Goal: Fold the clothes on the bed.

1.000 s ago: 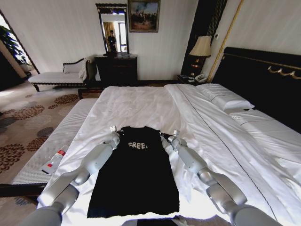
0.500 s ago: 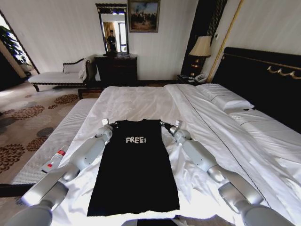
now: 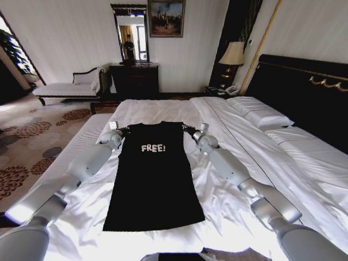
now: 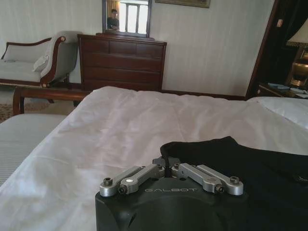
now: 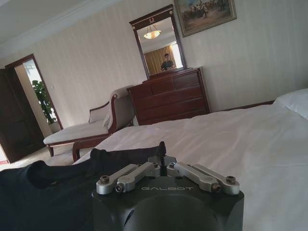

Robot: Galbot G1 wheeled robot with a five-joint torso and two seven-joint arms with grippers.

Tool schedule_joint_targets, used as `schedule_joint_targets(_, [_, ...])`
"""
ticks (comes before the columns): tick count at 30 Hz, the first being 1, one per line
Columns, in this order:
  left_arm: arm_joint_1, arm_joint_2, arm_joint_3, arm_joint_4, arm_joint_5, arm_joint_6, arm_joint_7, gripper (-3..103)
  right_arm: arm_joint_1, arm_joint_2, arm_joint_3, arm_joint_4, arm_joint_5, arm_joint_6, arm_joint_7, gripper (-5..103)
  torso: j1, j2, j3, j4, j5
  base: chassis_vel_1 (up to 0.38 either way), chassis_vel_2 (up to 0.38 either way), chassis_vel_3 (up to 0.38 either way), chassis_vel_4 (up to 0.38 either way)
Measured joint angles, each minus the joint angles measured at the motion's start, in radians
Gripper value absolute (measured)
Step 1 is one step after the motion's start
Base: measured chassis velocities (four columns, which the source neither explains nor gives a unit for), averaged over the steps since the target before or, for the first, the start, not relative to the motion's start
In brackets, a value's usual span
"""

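Clothes (image 3: 153,174), a single black T-shirt with white "FREE!" lettering, hang stretched out between the two grippers in the centre of the head view above the white bed (image 3: 163,111), collar toward the top of the frame and hem toward the bottom. Both arms reach up from the lower corners of that frame. The left end effector (image 3: 120,130) sits at the shirt's left shoulder, and the right end effector (image 3: 187,129) sits at its right shoulder, the two level with each other just above the lettering.

From the head view the fingers are too small to judge. The left wrist view settles it for that arm: the left end effector (image 4: 166,162), in the lower middle of the frame, is clenched on a raised fold of the black fabric (image 4: 240,173), which spreads toward the lower right. The right wrist view gives the matching close look: the right end effector (image 5: 162,159) is pinched onto the shirt's edge (image 5: 53,192), with the cloth filling the lower left.

Both wrist views also show a dark wooden dresser (image 4: 122,65) against the far wall beyond the bed.
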Motion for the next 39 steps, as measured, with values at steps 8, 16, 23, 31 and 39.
schedule_joint_targets(8, [-0.161, -0.065, 0.116, 0.132, 0.005, -0.015, 0.053, 1, 0.059, 0.034, -0.036, -0.106, 0.016, 0.071, -0.001, 1, 0.0, 0.0, 0.0, -0.0003, 0.0002, 0.0, 0.0, 0.0, 0.0])
schedule_joint_targets(16, [-0.096, -0.069, 0.106, 0.044, 0.048, -0.019, 0.013, 1, 0.034, 0.011, -0.047, -0.11, -0.005, 0.11, -0.008, 1, 0.0, 0.0, 0.0, 0.0, 0.0, 0.0, 0.0, 0.0, 0.0])
schedule_joint_targets(23, [0.082, -0.006, 0.028, -0.182, 0.073, -0.028, -0.078, 1, -0.049, -0.061, -0.021, -0.01, -0.07, 0.158, -0.013, 1, 0.0, 0.0, 0.0, 0.0, 0.0, 0.0, 0.0, 0.0, 0.0])
schedule_joint_targets(31, [0.153, 0.064, 0.012, -0.427, 0.065, -0.05, -0.137, 1, -0.298, -0.184, 0.07, 0.288, -0.235, 0.195, 0.035, 1, 0.0, 0.0, 0.0, -0.0013, 0.0002, 0.0, 0.0, 0.0, 0.0])
schedule_joint_targets(39, [0.311, 0.231, -0.119, -0.646, 0.083, -0.065, -0.17, 1, -0.403, -0.191, 0.112, 0.404, -0.33, 0.232, 0.075, 1, 0.0, 0.0, 0.0, 0.001, 0.0001, 0.0, 0.0, 0.0, 0.0])
